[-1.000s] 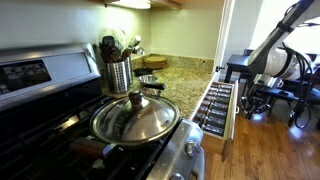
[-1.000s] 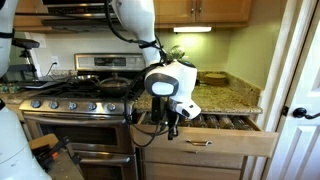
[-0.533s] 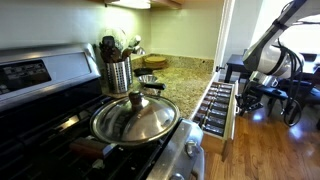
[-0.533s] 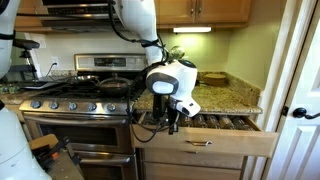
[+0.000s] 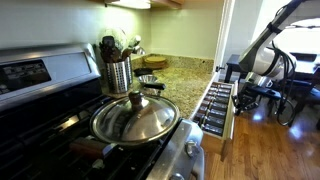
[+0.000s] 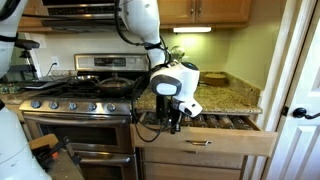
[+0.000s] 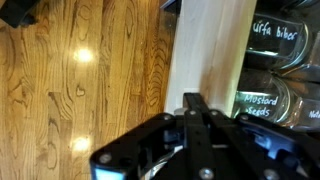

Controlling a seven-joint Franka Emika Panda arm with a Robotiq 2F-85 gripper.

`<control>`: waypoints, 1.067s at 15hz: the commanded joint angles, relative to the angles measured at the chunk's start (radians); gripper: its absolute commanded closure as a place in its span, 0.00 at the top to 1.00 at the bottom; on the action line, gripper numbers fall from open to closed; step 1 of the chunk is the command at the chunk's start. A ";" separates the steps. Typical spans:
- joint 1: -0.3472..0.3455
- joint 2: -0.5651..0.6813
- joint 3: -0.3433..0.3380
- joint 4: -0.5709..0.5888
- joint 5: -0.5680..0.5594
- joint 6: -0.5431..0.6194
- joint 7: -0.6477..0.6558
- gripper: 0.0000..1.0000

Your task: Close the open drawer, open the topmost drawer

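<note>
**Gripper** (image 7: 193,104): enters the wrist view at 6 o'clock. Nothing is seen in its grip, and the jaws stand closed.

**Open drawer** (image 7: 205,50): its pale front panel lies just beyond the fingertips, running toward 12 o'clock. In an exterior view it stands pulled out under the granite counter (image 6: 228,101).
- Step judged: closing it.
- Handling: press flat on the panel face and push straight along the slides, gently, so the jars stay put.

**Spice jars** (image 7: 265,105): inside the drawer at 3 o'clock. The chalk labels read "Mustard seeds" and, partly, "…rfa biber".
</note>
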 commanded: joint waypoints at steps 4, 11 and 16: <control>0.056 0.042 -0.012 0.087 -0.010 -0.031 0.046 0.03; 0.134 0.099 -0.025 0.198 -0.050 -0.042 0.138 0.03; 0.188 0.147 -0.033 0.297 -0.108 -0.057 0.225 0.03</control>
